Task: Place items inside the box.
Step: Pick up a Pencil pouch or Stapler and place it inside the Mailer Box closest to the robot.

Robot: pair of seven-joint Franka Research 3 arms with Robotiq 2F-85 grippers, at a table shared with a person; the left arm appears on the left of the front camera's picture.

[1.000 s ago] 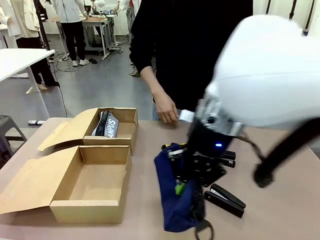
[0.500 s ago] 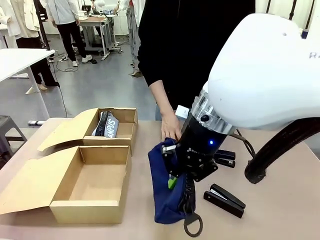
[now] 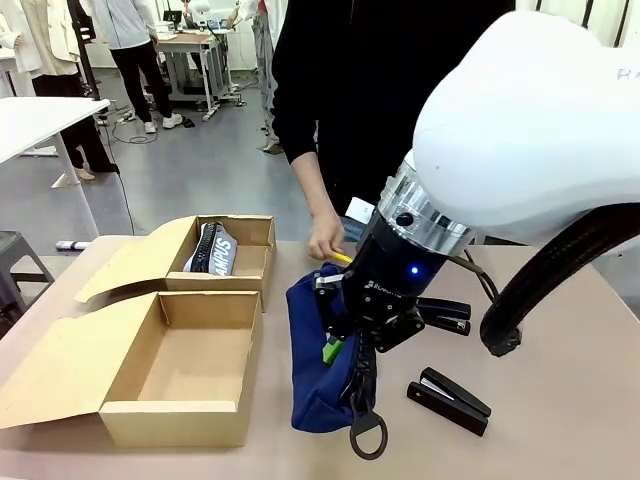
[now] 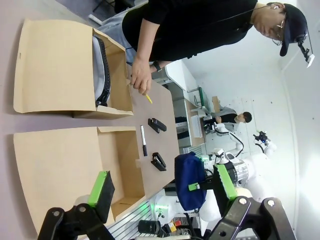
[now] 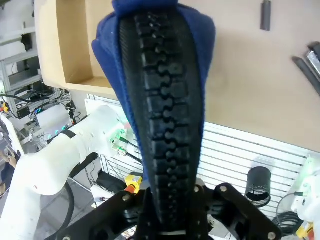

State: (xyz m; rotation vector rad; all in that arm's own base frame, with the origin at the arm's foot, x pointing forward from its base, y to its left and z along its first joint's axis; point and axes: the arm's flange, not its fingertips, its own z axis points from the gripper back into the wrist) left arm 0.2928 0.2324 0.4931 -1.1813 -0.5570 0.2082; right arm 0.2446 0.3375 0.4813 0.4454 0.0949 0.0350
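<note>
Currently the right gripper (image 3: 335, 345) is clamped on the zip edge of the navy zip pouch (image 3: 308, 375), which hangs just right of the near open cardboard box (image 3: 180, 420). A black stapler (image 3: 450, 400) lies farther right on the table (image 3: 570, 370). The left gripper (image 4: 162, 185) is spread wide and empty. At the far side, the person's hand (image 3: 325, 238) touches the yellow utility knife (image 4: 148, 98).

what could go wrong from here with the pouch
The right gripper pinches the pouch by its zip edge alone, so it may slip or swing. Its hanging bottom sits higher than the near box's wall but could snag that wall if lowered too soon. The person's hand is close behind the arm and might get bumped.
</note>
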